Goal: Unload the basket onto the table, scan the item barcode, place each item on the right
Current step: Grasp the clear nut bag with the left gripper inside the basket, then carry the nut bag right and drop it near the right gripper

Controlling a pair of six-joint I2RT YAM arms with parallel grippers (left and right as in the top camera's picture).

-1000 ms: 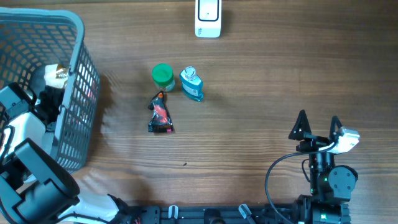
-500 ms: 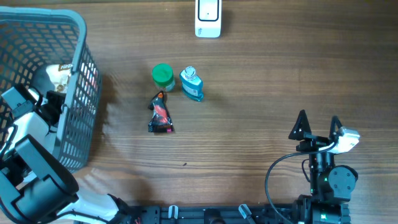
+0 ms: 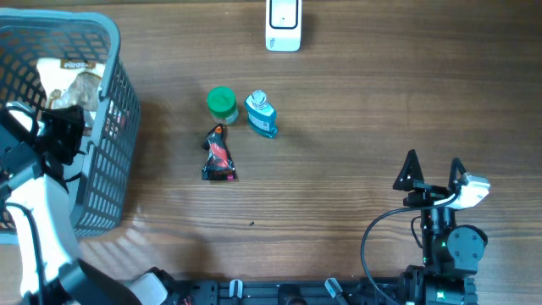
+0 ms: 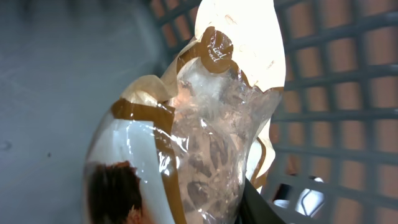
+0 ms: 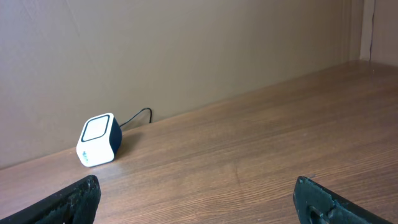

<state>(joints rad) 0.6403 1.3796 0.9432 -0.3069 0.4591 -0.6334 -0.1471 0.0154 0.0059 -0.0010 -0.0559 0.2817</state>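
Snack bag is up inside the basket, by its side wall. It looks light, thin, crinkly and slippery, so pinch a flat edge softly. The left gripper squeezes it. The right gripper, far from the basket, is wide open.

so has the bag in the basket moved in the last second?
Yes. The bag has shifted up-frame, toward the far rim of the basket, and more of it shows now.
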